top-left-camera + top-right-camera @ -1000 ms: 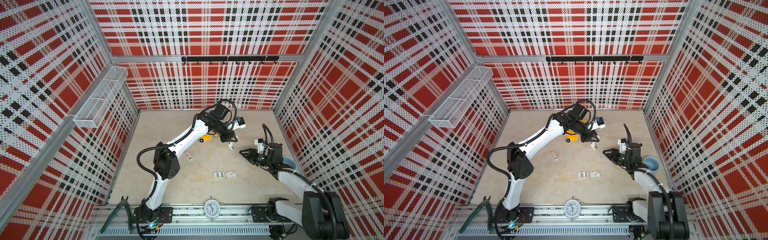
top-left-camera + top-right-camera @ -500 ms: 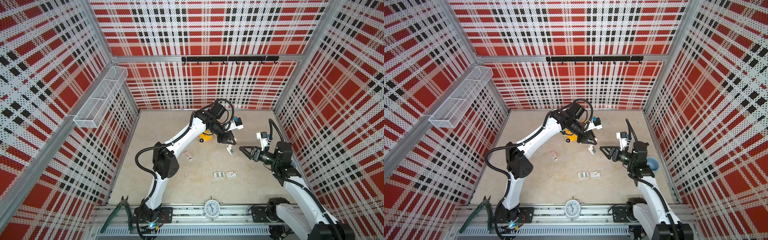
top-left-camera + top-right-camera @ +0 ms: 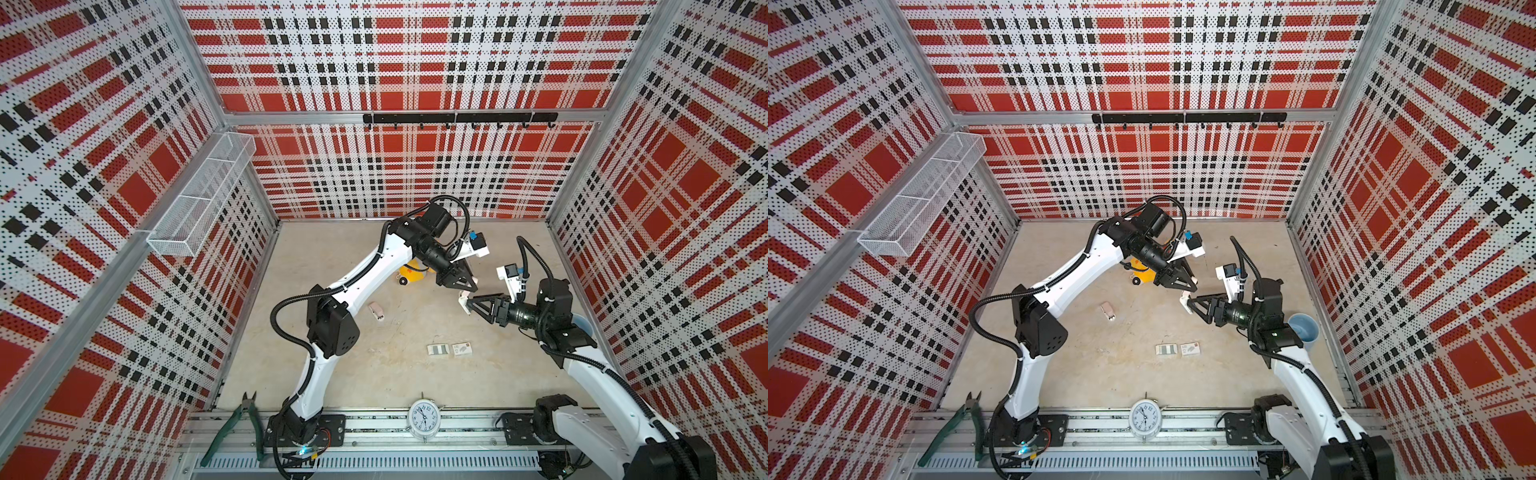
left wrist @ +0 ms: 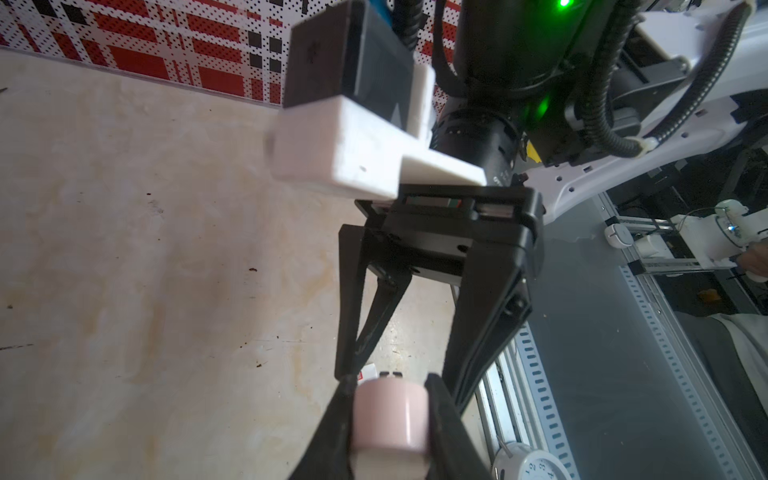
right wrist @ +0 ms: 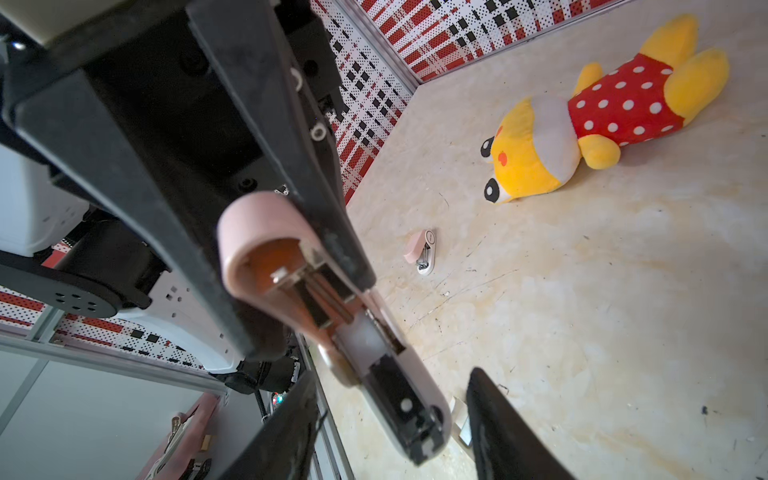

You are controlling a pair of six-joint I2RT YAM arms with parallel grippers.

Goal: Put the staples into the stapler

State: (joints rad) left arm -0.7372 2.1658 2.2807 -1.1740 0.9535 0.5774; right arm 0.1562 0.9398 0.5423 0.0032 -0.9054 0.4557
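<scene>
**Plaid cell, pale worktop**

3 perforated walls (image 3: 415, 75) in red, black and white plaid close the cell, joined by aluminium posts (image 3: 201, 62). A white wire basket (image 3: 199, 199) hangs on the left wall; a black hook rail (image 3: 459, 118) runs along the back one. The worktop (image 3: 390, 386) is mottled beige — scuffed, evenly lit — with a grey metal track (image 3: 457, 432) along its near edge.

Robot lab test cell: 2 white arms (image 3: 365, 270) bolted to an alu rail (image 3: 374, 434), boxed in by plaid pegboard walls (image 3: 415, 166). Odd props: plush toy (image 5: 582, 124) on floor (image 5: 602, 311) past fingers (image 5: 511, 436) of right gripper (image 5: 392, 374), alarm clock (image 3: 423, 419) well apart from them, on the rail.
</scene>
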